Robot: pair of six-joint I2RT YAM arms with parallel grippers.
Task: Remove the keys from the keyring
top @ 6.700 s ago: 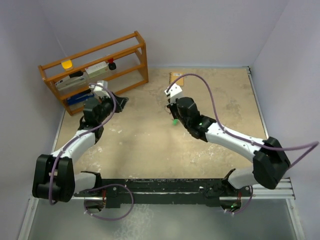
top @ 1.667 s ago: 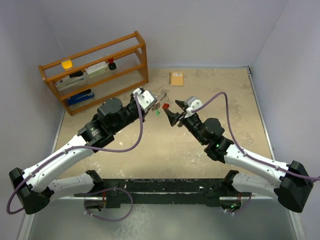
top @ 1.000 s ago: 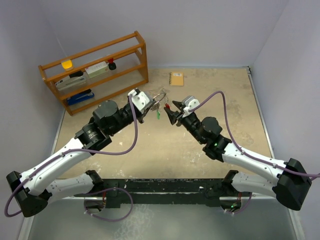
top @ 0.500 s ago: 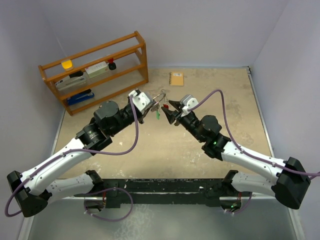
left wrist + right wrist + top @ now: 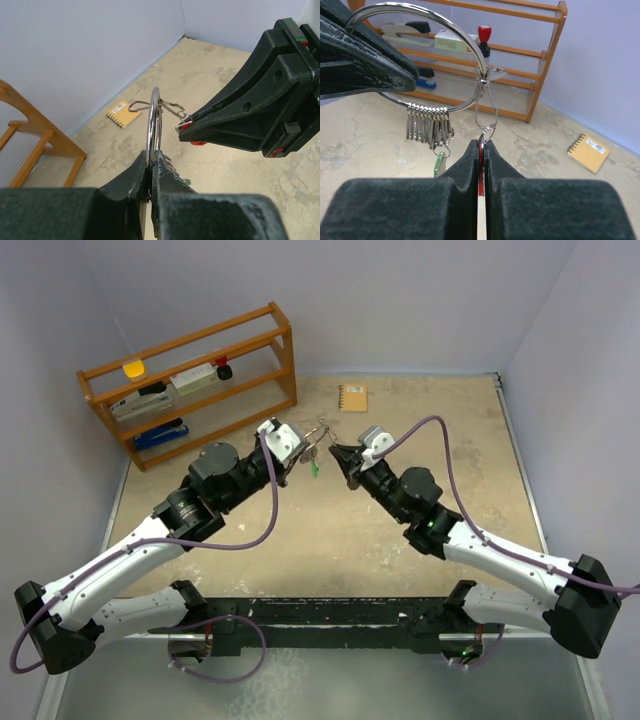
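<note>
Item: thin silver wire keyring [image 5: 153, 125], wide loop.
- Row of small plain silver wire clips threaded on lower arc.
- Green plastic-headed key [image 5: 439, 165] dangling below them.
- Red plastic-headed key [image 5: 198, 143] hung off ring by pear-shaped wire clip [image 5: 485, 107].

Location: I see it held in air over far middle of tabletop, between both arms.

Left gripper [image 5: 151, 157]: pinched tight on ring.
Right gripper [image 5: 481, 145]: clamped on red key.

Change: half second back, my right fingers stood apart; now closed.
</note>
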